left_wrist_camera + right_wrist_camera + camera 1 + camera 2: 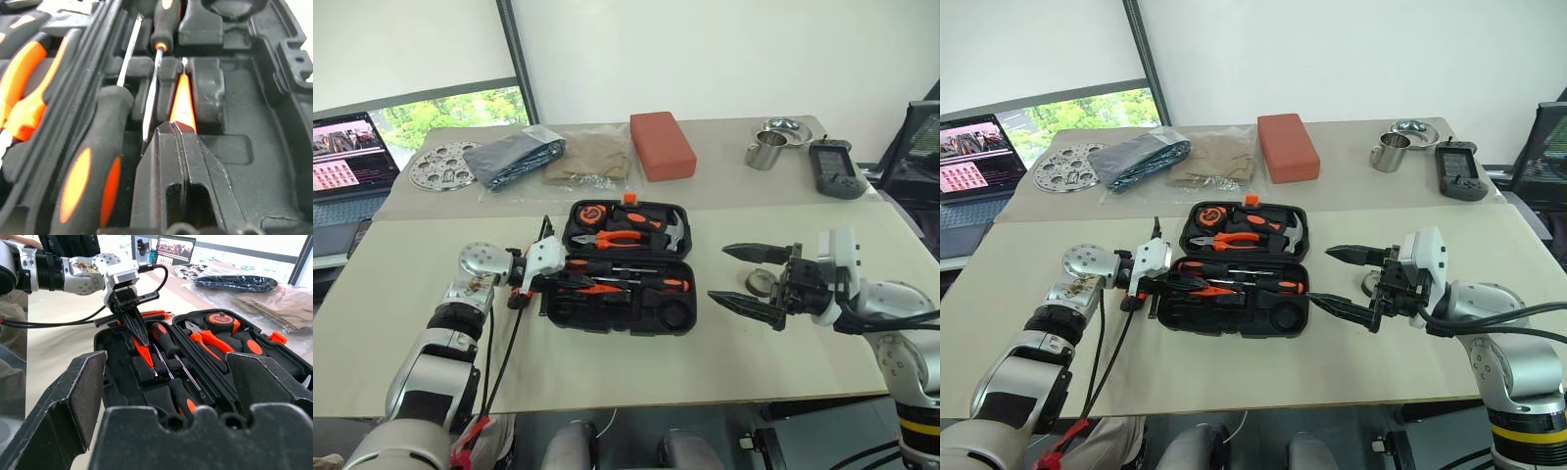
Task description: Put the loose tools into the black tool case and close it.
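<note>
I am keeping the black moulded plastic tool case (622, 264) lying wide open on the beige table (401, 294), so its shaped slots are facing up. My right gripper (751, 277) is waiting beside the case with jaws spread and holding nothing, over the small grey tape roll (761, 284). My left gripper (138, 328) is pinching the small all-orange screwdriver (183, 100), I think to seat it in its slot.

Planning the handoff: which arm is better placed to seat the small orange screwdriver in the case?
Left. The left gripper is shut on the small orange screwdriver, already inside the black tool case. The right gripper hangs open beside the case.
</note>
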